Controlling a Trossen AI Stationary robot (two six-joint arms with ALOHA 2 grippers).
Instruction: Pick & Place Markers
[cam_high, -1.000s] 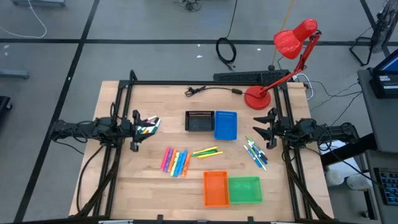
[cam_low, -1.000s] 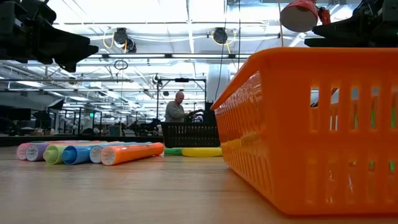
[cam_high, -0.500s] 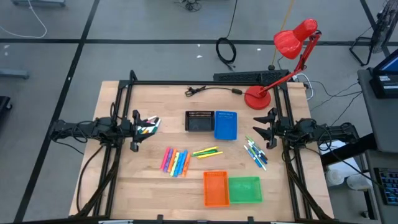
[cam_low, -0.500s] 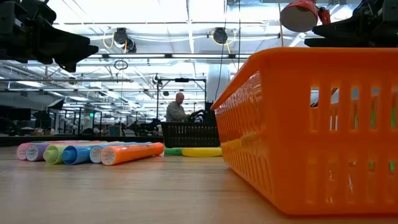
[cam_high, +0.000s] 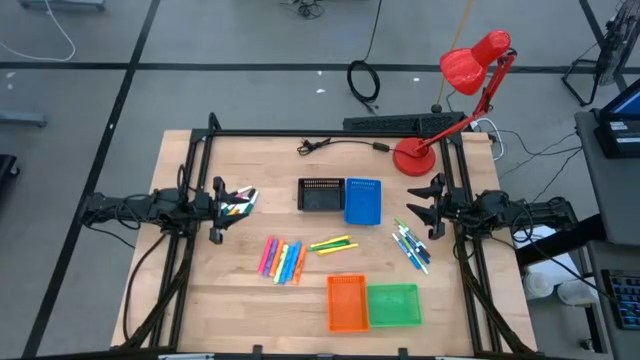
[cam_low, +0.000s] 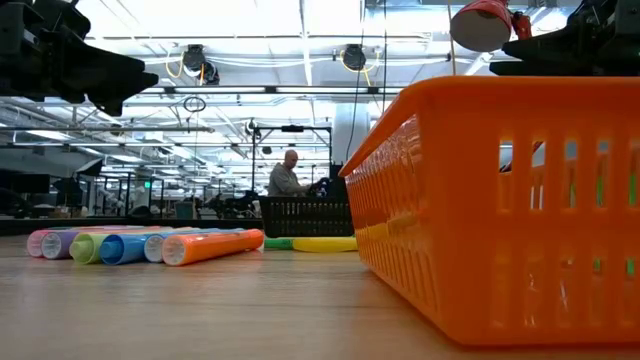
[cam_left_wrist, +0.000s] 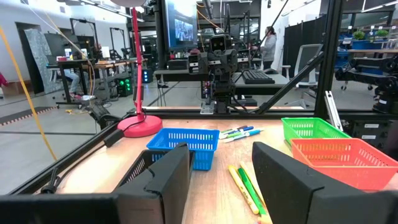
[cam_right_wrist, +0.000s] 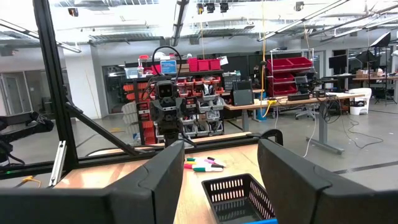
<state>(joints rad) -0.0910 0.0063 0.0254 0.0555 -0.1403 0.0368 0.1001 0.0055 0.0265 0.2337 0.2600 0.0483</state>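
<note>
Both your arms are parked at the table edges: the left gripper (cam_high: 217, 213) sits at nine o'clock, the right gripper (cam_high: 432, 209) at three o'clock, each with fingers spread apart and nothing between them (the wrist views show clear daylight between the dark fingers). Your markers are in four clusters: a small bunch (cam_high: 236, 206) just beside the left gripper, a fanned row of pink, orange, yellow and blue ones (cam_high: 282, 259) near table centre toward seven o'clock, a yellow-green trio (cam_high: 333, 244) at centre, and a blue-green-white group (cam_high: 411, 244) just below the right gripper at four o'clock. The black tray (cam_high: 320, 195) and blue tray (cam_high: 363, 200) sit touching at twelve o'clock of centre; the orange tray (cam_high: 347, 302) and green tray (cam_high: 393, 305) sit side by side at six o'clock. A red desk lamp (cam_high: 470, 80) stands at the one o'clock corner.
</note>
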